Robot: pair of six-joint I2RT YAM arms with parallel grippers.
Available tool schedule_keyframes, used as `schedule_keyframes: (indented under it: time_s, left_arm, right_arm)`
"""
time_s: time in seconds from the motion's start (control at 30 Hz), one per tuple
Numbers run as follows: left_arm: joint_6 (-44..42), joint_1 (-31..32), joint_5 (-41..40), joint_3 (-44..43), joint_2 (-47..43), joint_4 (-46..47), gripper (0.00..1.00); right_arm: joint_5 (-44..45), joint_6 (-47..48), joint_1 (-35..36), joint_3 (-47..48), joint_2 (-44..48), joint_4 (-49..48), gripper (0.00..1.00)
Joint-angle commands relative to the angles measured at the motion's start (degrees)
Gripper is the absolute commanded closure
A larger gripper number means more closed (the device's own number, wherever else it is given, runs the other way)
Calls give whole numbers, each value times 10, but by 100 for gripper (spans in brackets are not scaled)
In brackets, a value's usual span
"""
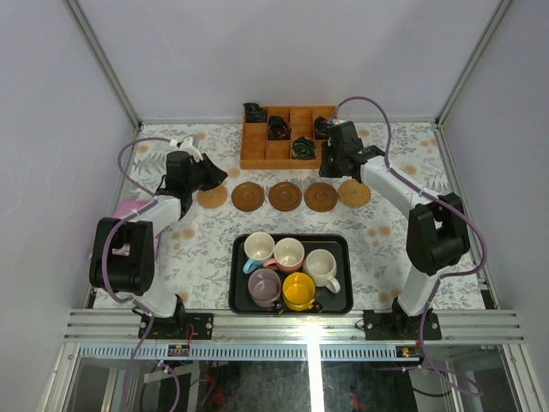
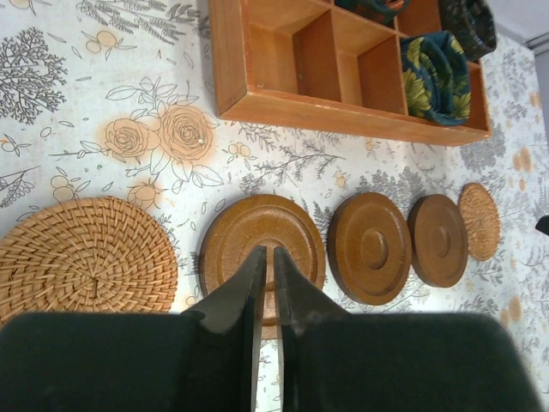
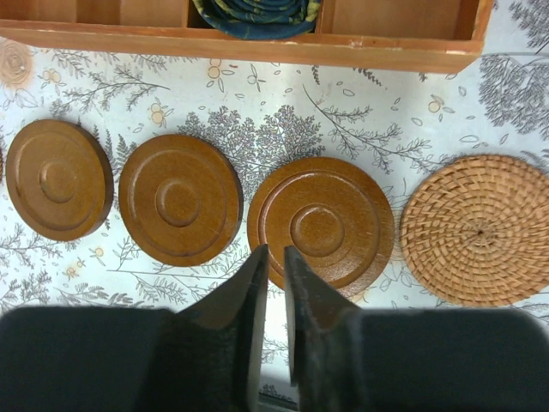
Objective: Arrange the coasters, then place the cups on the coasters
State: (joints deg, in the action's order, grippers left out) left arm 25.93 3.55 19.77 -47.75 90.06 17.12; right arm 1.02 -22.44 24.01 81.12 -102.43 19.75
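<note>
Midway across the floral-clothed table (image 1: 214, 249), five coasters lie flat in one left-to-right row, close beside each other and not overlapping. A left woven coaster (image 1: 212, 196) starts the row. After it come a left brown coaster (image 1: 250, 196), a middle brown coaster (image 1: 285, 196) and a right brown coaster (image 1: 320, 196). A right woven coaster (image 1: 353, 192) ends it.

Just beyond the row stands an orange wooden grid box (image 1: 287, 137). Some of its compartments hold dark rolled bundles (image 2: 433, 77) with a green leaf print.

The left gripper (image 2: 268, 253) hangs over the left end of the row. Its fingers are parted by only a thin slit and hold nothing. In its wrist view they point at the left brown coaster, but they do not touch it.

The right gripper (image 3: 274, 251) hangs over the right end, between the box and the row. Its arm hides the box's right edge from above. Its fingers are also slightly apart and hold nothing, with the tips over the near rim of the right brown coaster.

Nearer the arm bases sits a black tray (image 1: 343, 245), well apart from the row. All five cups stand upright on it, crowded together. The blue cup (image 1: 258, 249) is far left, the pink cup (image 1: 286, 254) is beside it, and the cream cup (image 1: 321, 268) is on the right. The mauve cup (image 1: 264, 287) and the yellow cup (image 1: 298, 292) stand at the near edge. No cup is on a coaster.

Mauve cables (image 1: 129, 159) loop off both arms.
</note>
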Motion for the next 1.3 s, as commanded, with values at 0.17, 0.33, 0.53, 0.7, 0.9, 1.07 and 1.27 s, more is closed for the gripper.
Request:
schedule_keyframes:
  time_s: [0.17,0.33,0.53,0.7,0.9,1.07,1.27]
  left_arm:
    - [-47,-6,22,22,-105,-70,60]
    - [-58,-5,22,46,-147,-102,36]
    - [-42,-5,22,55,-149,-85,12]
    - [-24,-5,33,60,-148,-75,2]
    - [-27,-4,24,51,-167,-88,0]
    - [-32,-4,17,48,-180,-99,0]
    - [-27,-4,15,47,-180,-108,0]
  right_arm:
    - [29,6,3,-83,124,11,41]
    - [56,5,34,-128,208,80,37]
    - [98,-43,116,-151,297,221,35]
    - [88,-111,154,-179,388,320,30]
    - [42,-153,182,-239,489,368,21]
    - [16,-161,196,-308,544,377,21]
    - [2,-160,198,-344,558,351,24]
